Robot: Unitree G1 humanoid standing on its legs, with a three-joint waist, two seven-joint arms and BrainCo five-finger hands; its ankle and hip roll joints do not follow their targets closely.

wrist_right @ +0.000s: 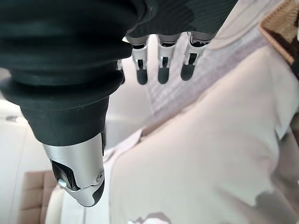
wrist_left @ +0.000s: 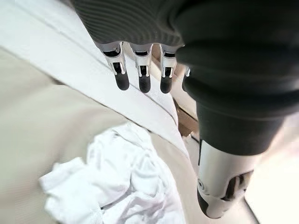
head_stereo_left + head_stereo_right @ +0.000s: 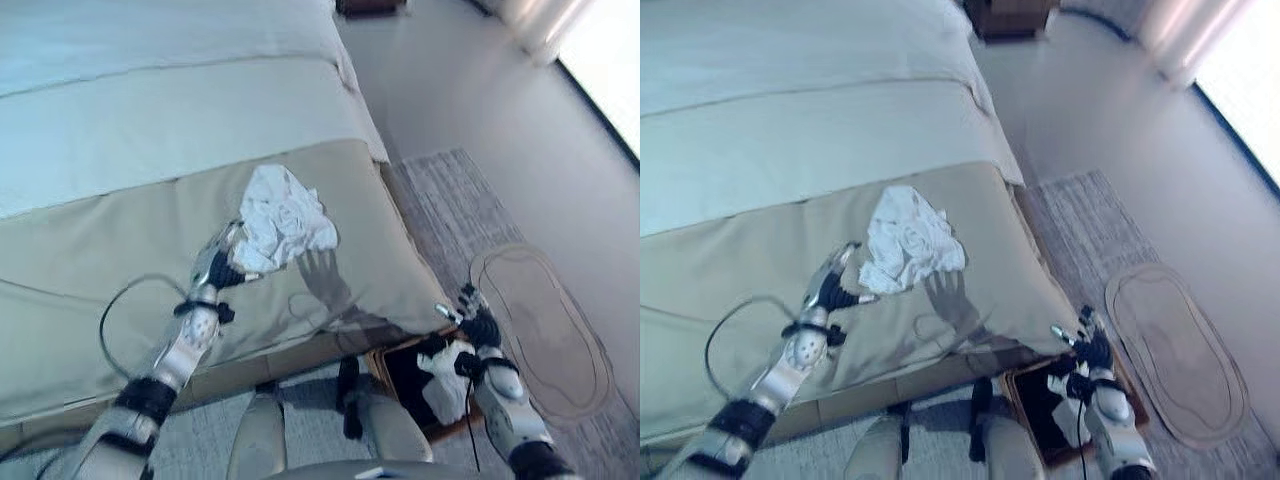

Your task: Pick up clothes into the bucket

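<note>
The left hand (image 3: 222, 262), fingers straight and spread, hovers beside the crumpled white clothes (image 3: 283, 218) on the bed (image 3: 100, 250). The right hand (image 3: 478, 322), fingers relaxed, hovers above the bucket (image 3: 400, 375), holding nothing.

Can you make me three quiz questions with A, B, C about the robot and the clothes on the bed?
1. Where is the crumpled cloth?
A. On the bed's beige cover
B. On the rug
C. On a chair

2. What colour is that cloth?
A. Red
B. White
C. Black

3. How is the left hand?
A. Curled round the cloth
B. Open, fingers straight
C. Holding a cup

Answers:
1 A: it lies on the beige cover, near the bed's corner.
2 B: it is plainly white.
3 B: in the left wrist view the fingers are straight above the cloth, holding nothing.
</note>
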